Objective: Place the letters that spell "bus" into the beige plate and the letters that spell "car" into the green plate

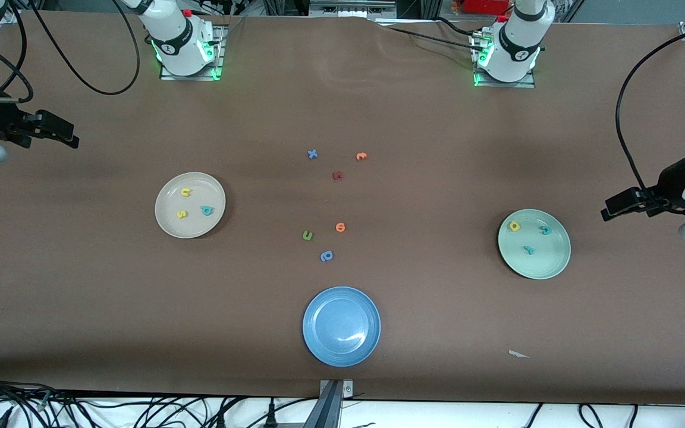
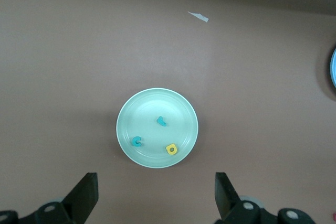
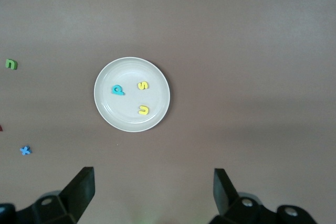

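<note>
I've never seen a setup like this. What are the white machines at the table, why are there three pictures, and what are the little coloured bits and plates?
The white machines are two robot arms bolted to a brown table. One picture looks down from a high camera facing them; the other two come from cameras on the arms' wrists.

The left gripper is above the table beside the green plate, and the right gripper is beside the beige plate. Both are open and hold nothing.

The bits are small foam letters. A teal b, yellow u and yellow s lie in the beige plate; a teal c, yellow a and teal r in the green one. Six spare letters lie mid-table, above an empty blue plate.
</note>
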Tool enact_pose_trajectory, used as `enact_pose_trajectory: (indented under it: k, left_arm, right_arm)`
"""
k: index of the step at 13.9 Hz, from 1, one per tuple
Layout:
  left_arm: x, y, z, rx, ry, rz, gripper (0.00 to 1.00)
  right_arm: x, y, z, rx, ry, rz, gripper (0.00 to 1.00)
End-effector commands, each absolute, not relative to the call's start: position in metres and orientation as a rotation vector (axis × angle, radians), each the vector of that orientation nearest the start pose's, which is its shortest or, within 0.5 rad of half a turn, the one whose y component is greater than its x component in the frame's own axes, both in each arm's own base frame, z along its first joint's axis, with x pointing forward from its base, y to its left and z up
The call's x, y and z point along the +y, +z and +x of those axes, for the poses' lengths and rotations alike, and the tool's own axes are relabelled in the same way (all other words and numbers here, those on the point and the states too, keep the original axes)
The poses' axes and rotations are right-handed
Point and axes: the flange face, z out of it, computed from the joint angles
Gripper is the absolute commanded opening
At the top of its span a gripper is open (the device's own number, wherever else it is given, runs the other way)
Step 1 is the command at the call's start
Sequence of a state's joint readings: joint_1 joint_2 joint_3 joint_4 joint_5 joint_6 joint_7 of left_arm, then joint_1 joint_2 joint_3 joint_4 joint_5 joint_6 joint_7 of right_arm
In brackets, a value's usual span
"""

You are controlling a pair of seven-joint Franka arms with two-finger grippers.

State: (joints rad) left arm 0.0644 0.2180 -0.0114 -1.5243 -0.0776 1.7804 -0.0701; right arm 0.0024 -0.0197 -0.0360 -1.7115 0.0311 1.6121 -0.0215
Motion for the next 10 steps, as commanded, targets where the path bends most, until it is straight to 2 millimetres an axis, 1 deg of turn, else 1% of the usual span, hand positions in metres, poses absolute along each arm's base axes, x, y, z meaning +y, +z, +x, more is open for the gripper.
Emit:
enact_pose_trajectory:
  k: [1,3,10]
  left_arm:
    - [0.0296,0.5413,0.6245,-0.208,-0.088,-3.235,1.00]
    - [0.0296,0.5404,0.6248,-0.203,-0.086,-3.236,1.00]
    - [0.0336,0.5348,0.6260,-0.211,-0.072,-3.234,1.00]
  right_arm:
    - [-0.0181,0.5799,0.5510,0.040,0.124,-3.092,1.00]
    - [-0.0185,0.5784,0.5538,0.037,0.126,-3.095,1.00]
    - [-0.0178,0.5790,0.5537,0.034,0.126,-3.097,1.00]
